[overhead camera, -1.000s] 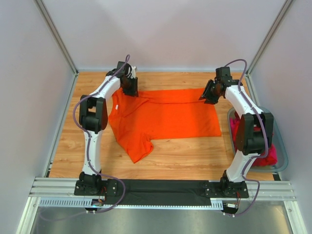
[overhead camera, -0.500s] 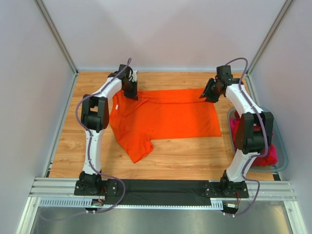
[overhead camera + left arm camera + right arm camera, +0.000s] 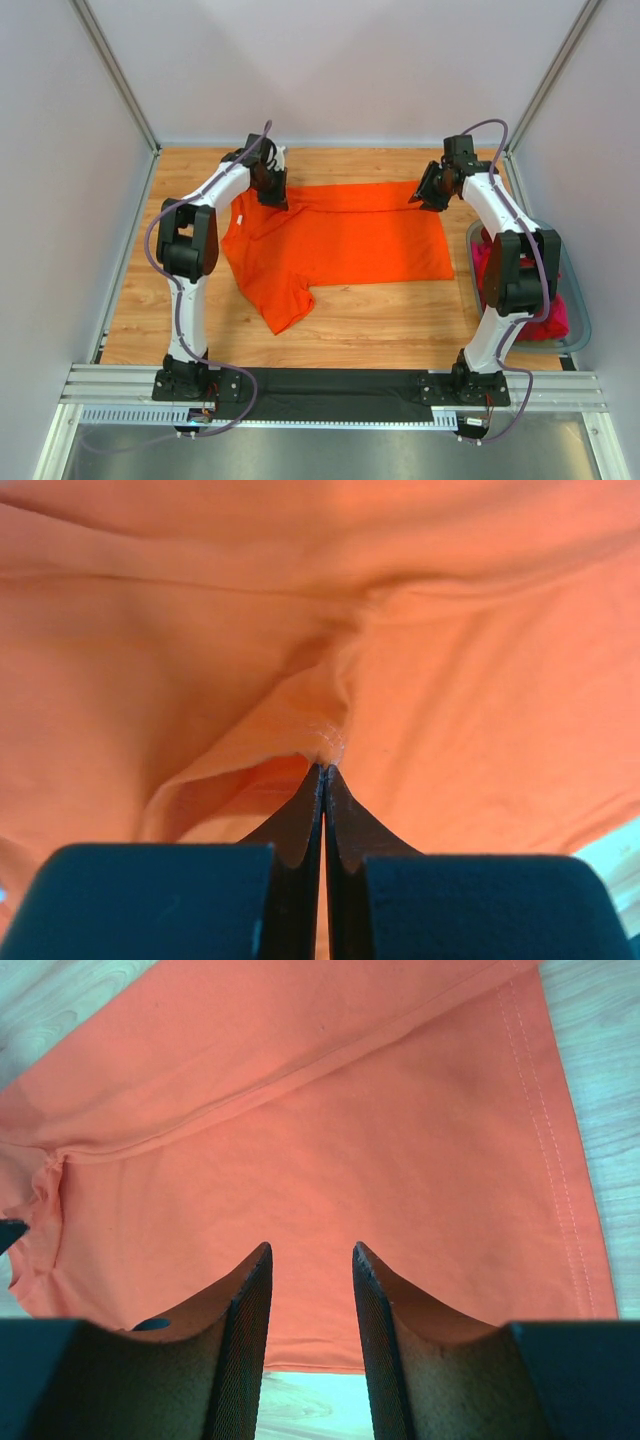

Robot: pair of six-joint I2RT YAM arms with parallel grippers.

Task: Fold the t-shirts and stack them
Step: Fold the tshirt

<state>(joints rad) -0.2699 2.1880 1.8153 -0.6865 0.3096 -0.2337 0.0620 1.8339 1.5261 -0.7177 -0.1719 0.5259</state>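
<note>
Your left gripper [image 3: 323,769] reaches the far edge of the orange t-shirt [image 3: 345,245], pinched tight on a puckered fold; your right gripper [image 3: 309,1260] hovers, fingers [image 3: 245,1310] parted, over the stitched hem. Since a second ago the left one has crept rightward across the soft cloth spread on the wood-grain table [image 3: 390,320].

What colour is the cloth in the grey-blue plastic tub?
Magenta-pink cloth, partly redder, in the grey-blue plastic tub; clearest in the top external view.
</note>
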